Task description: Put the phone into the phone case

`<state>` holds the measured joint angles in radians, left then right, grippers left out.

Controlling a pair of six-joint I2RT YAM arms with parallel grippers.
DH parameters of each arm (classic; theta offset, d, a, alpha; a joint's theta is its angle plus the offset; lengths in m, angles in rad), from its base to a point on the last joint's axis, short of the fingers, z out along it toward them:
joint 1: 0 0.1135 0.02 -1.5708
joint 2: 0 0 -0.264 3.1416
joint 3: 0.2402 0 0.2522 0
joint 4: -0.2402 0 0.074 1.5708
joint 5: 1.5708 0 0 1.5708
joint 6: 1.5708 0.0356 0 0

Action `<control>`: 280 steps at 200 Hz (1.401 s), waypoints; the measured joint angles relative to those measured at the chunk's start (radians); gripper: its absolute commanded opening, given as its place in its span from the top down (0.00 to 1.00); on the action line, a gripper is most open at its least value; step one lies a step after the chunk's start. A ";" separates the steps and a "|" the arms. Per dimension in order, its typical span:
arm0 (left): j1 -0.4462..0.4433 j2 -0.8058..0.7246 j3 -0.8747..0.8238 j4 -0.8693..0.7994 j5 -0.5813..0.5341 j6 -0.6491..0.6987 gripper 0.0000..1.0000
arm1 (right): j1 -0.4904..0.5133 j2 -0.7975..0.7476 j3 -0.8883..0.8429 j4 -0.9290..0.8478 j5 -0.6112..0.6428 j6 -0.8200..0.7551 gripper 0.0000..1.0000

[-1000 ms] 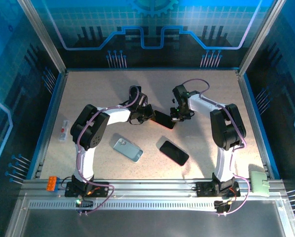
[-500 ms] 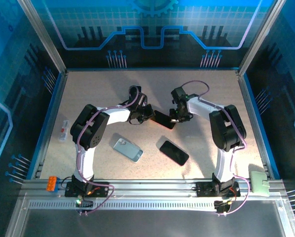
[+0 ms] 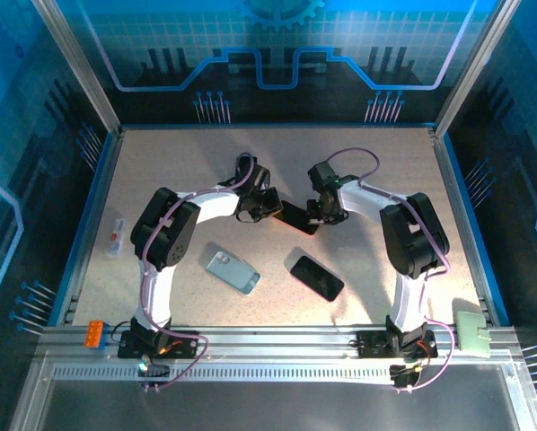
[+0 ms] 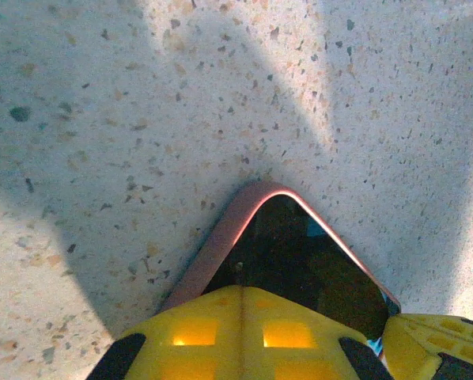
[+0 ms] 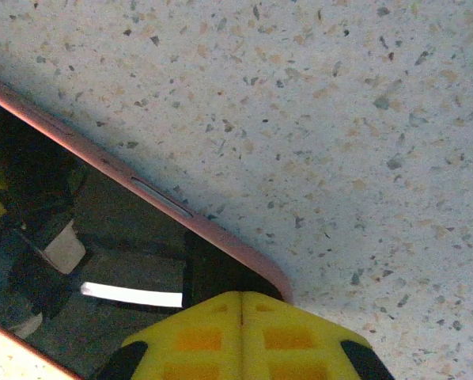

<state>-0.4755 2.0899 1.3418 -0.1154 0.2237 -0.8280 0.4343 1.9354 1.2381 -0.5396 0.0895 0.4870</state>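
A dark-screened phone [image 3: 297, 215] with a pink case rim around it lies flat mid-table. My left gripper [image 3: 273, 208] is shut, its yellow tips resting on the screen near one corner. In the left wrist view, that gripper [image 4: 243, 289] covers the glass just inside the rounded pink case corner [image 4: 262, 190]. My right gripper [image 3: 321, 214] is also shut and presses on the opposite end. In the right wrist view, its tips [image 5: 242, 294] sit on the screen [image 5: 102, 253] beside the pink case edge [image 5: 165, 202].
A second black phone [image 3: 318, 277] and a pale blue-grey case [image 3: 233, 271] lie nearer the arm bases. A small clear item [image 3: 116, 236] sits at the left edge, an orange block [image 3: 95, 333] and a pale green piece [image 3: 473, 330] on the front rail.
The right wrist has shifted slightly left, and the left arm has edged slightly right. The phone has stayed in place and both grippers have stayed shut.
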 measured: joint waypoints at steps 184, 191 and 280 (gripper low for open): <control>0.018 -0.294 -0.280 -0.010 -0.079 -0.030 0.94 | 0.057 -0.164 -0.105 -0.009 -0.398 -0.024 1.00; 0.015 -0.290 -0.285 -0.010 -0.079 -0.035 0.94 | 0.057 -0.156 -0.107 -0.008 -0.404 -0.024 1.00; -0.032 -0.140 -0.207 0.030 -0.088 -0.064 0.95 | 0.057 -0.067 -0.106 0.026 -0.435 -0.025 1.00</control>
<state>-0.5079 1.9499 1.1351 -0.0853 0.1356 -0.8917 0.4915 1.8683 1.1324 -0.5137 -0.3458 0.4622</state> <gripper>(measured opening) 0.061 0.064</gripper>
